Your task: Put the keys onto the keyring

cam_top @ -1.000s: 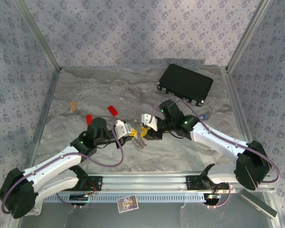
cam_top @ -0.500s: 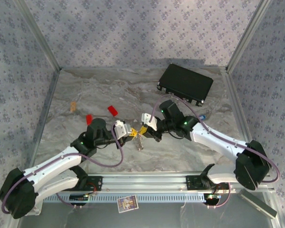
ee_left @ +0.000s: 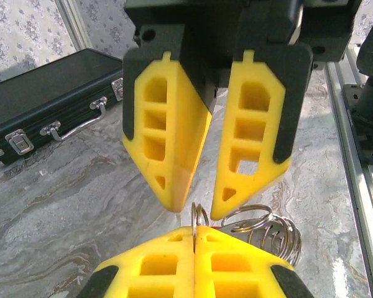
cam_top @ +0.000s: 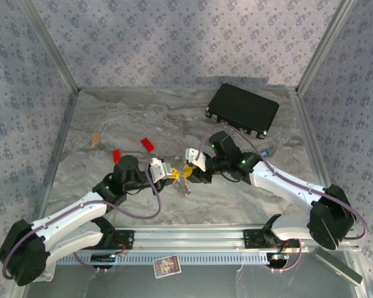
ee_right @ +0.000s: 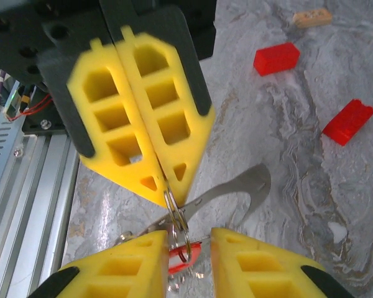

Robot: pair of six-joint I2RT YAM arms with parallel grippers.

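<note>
**A:** What does the top view show?

**B:** The left end effector (cam_top: 172,175) and the right end effector (cam_top: 188,169) meet tip to tip above the bench (cam_top: 112,118). The keys (cam_top: 184,185) dangle just beneath them. A small blue speck (cam_top: 268,151) lies well apart by the right arm. It may be the blue key, but it is too small to tell.

**A:** And the left wrist?

**B:** Its own fingers are clenched on the thin wire keyring (ee_left: 194,216), seen edge-on. The right one's fingers opposite stand apart, grasping nothing. A coil of wire loops (ee_left: 270,231) hangs just beside.

**A:** The right wrist?

**B:** It agrees. Its fingers are released and sit either side of the ring, with the red-headed key (ee_right: 188,261) between them.

**A:** What could go wrong?

**B:** The pinch holds only a sliver of wire. If the right closes off-centre, I judge it could twist the ring out of the grip and the bunch would drop. The fingertips are also close enough to collide.
</note>
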